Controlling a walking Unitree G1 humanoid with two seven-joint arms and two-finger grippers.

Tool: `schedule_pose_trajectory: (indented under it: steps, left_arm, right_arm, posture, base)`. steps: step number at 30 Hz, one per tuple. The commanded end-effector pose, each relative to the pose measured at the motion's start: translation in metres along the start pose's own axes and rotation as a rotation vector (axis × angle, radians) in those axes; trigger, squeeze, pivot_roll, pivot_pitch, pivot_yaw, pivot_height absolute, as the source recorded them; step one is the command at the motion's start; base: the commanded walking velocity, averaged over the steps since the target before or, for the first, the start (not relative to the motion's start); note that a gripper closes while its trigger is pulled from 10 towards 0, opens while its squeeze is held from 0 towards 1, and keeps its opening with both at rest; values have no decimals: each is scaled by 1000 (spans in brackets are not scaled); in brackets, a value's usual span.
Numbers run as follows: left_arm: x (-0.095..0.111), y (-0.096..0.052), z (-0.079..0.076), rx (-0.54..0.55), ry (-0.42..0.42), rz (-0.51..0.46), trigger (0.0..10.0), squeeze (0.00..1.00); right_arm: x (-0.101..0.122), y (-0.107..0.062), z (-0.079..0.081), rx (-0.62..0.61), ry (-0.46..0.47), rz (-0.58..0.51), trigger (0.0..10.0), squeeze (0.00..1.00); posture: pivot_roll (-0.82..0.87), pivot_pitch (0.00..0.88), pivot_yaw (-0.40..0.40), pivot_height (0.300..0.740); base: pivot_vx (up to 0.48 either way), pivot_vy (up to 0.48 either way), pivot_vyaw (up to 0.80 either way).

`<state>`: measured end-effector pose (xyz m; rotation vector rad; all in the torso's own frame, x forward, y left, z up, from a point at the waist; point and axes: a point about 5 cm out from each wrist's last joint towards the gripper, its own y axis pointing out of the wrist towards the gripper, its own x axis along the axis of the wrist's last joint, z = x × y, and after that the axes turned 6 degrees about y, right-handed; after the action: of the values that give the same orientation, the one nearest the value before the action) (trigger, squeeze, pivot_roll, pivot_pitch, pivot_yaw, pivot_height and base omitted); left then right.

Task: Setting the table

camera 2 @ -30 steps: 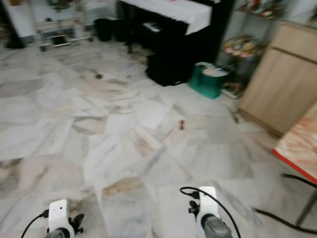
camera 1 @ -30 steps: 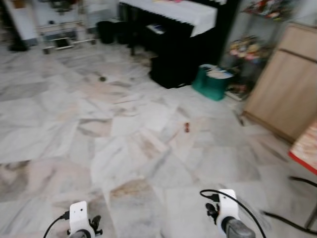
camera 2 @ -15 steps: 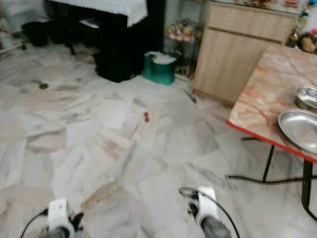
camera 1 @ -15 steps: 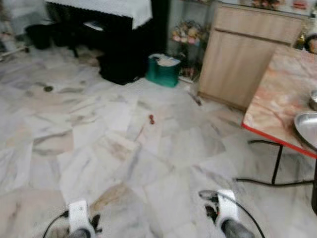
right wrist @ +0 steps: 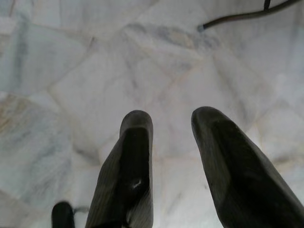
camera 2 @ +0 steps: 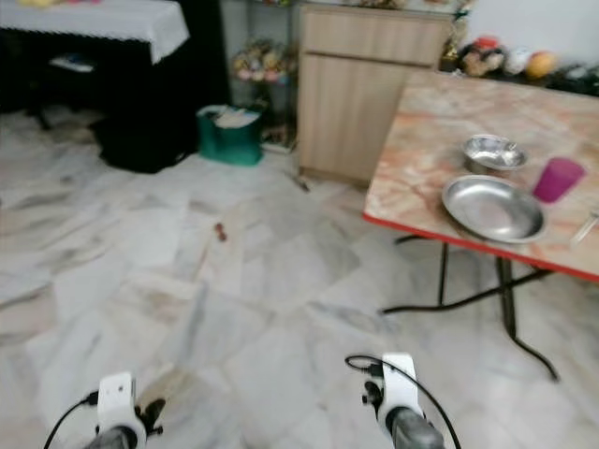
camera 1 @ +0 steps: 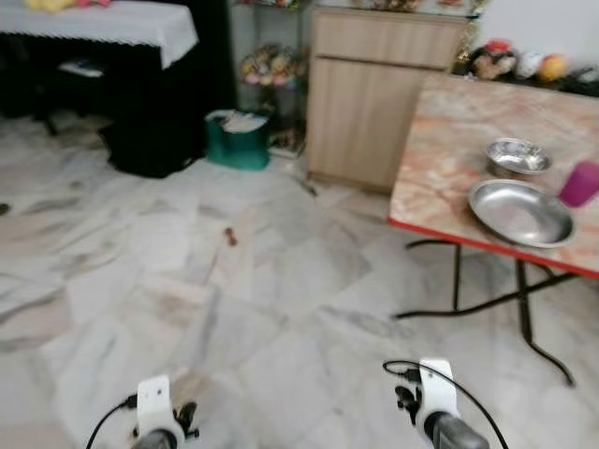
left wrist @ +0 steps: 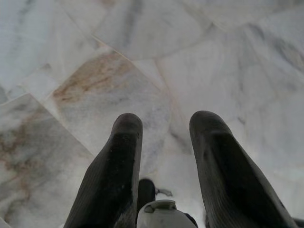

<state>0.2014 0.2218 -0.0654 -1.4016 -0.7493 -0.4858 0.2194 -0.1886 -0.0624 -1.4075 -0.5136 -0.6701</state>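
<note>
A table [camera 2: 440,140] with a pink-and-cream marbled top, a red edge and thin black folding legs is seen ahead and to the robot's right. On its near part a wide, shallow metal plate [camera 2: 493,208] is set close to the red edge. A smaller metal bowl [camera 2: 492,152] is placed just behind the plate, and a pink cup [camera 2: 558,180] stands upright just to the right of both. Beyond the far edge of the table some soft toys [camera 2: 505,59] are lined up, blurred. No writing or label can be read on any of these things.

Both arms are held low in front of the body, well apart from the table. The left gripper [left wrist: 164,123] is pointed down at the marble floor [camera 1: 187,281], its two black fingers spread with a clear gap and nothing between them. The right gripper [right wrist: 171,121] is held the same way, fingers parted and empty, with a black table foot [right wrist: 237,16] visible on the floor beyond it.

A wooden cabinet [camera 1: 374,94] is seen left of the table, a green basket [camera 1: 236,140] further left, and a black piano under a white cloth [camera 1: 103,23] beyond that.
</note>
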Motion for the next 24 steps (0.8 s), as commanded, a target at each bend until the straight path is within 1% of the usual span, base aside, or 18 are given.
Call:
schedule_pose_trajectory:
  steps: [1,19,24]
  left_arm:
    - [-3,-1,2,3,4,13,10000,0]
    - [-3,-1,2,-8,7,12,10000,0]
    - [-3,-1,2,-8,25,19,10000,0]
  right_arm:
    - [0,0,-1,-3,3,1,10000,0]
    - [-4,-1,1,-1,10,5,10000,0]
    - [-3,-1,2,3,25,-6,10000,0]
  posture:
    - [-19,0,13,740]
    - [-23,0,25,740]
    - [-25,0,27,740]
  base:
    - [0,0,-675]
    - [0,0,-668]
    - [0,0,0]
